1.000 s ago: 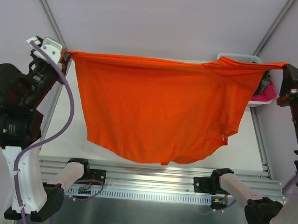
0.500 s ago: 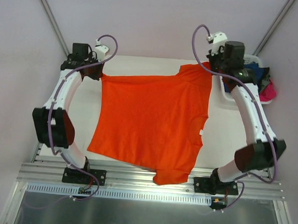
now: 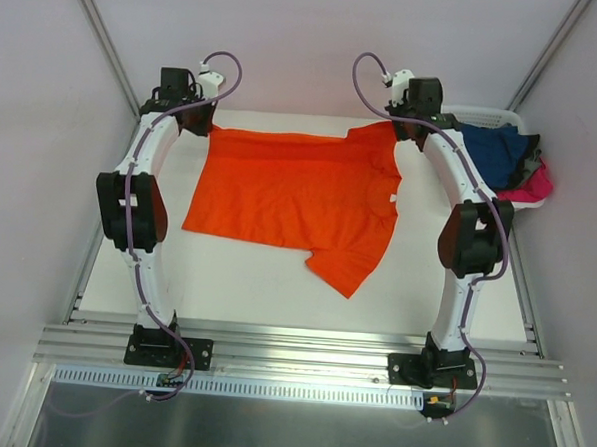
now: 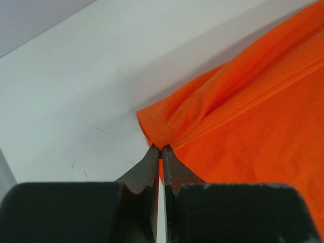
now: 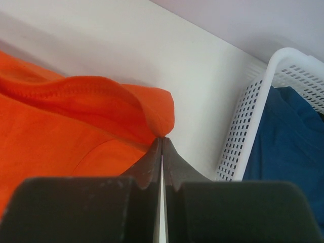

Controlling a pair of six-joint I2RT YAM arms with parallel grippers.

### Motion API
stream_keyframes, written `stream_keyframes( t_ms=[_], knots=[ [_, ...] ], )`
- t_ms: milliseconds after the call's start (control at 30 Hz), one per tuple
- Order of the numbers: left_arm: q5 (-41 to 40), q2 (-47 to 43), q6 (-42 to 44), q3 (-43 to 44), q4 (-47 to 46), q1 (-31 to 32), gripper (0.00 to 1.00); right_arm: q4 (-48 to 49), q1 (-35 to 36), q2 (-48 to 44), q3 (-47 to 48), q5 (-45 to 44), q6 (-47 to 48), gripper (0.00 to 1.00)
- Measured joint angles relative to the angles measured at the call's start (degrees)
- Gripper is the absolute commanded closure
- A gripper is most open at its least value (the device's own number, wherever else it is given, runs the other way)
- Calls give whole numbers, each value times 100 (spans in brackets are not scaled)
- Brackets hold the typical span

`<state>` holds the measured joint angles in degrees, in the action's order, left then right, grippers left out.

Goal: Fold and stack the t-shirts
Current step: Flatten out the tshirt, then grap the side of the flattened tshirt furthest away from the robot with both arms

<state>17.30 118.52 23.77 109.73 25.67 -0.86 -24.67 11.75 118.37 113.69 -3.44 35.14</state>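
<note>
An orange t-shirt (image 3: 290, 188) lies spread over the far half of the white table, one sleeve trailing toward the near right. My left gripper (image 3: 205, 127) is shut on its far-left corner (image 4: 161, 132), pinched at the fingertips. My right gripper (image 3: 396, 128) is shut on the far-right corner (image 5: 159, 119). Both arms reach out to the table's back edge. A navy blue t-shirt (image 3: 497, 154) and a pink one (image 3: 536, 184) lie bunched in the white basket (image 3: 484, 115) at the far right; the navy cloth (image 5: 288, 131) also shows in the right wrist view.
The white slotted basket wall (image 5: 243, 126) stands just right of my right gripper. Metal rails (image 3: 301, 359) run along the table's near edge by the arm bases. Bare white table (image 3: 275, 292) shows between the shirt and the rails.
Both arms have swung from holding the orange shirt up near the camera to the table's far edge, laying the shirt out on the table. Both grips have stayed shut.
</note>
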Motion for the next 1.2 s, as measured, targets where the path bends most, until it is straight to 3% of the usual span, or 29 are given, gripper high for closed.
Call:
stream_keyframes(
  t_ms=[500,900,1200],
  knots=[
    [-107,-35,-229,-896,0,-39,100,-138,413,-26,-671,380,-289,99],
    [-402,754,-448,570,-153,-289,100,-168,605,-85,-811,415,-323,99],
    [-442,955,-463,511,-127,-348,100,-201,586,-216,-1292,417,-291,99]
  ],
)
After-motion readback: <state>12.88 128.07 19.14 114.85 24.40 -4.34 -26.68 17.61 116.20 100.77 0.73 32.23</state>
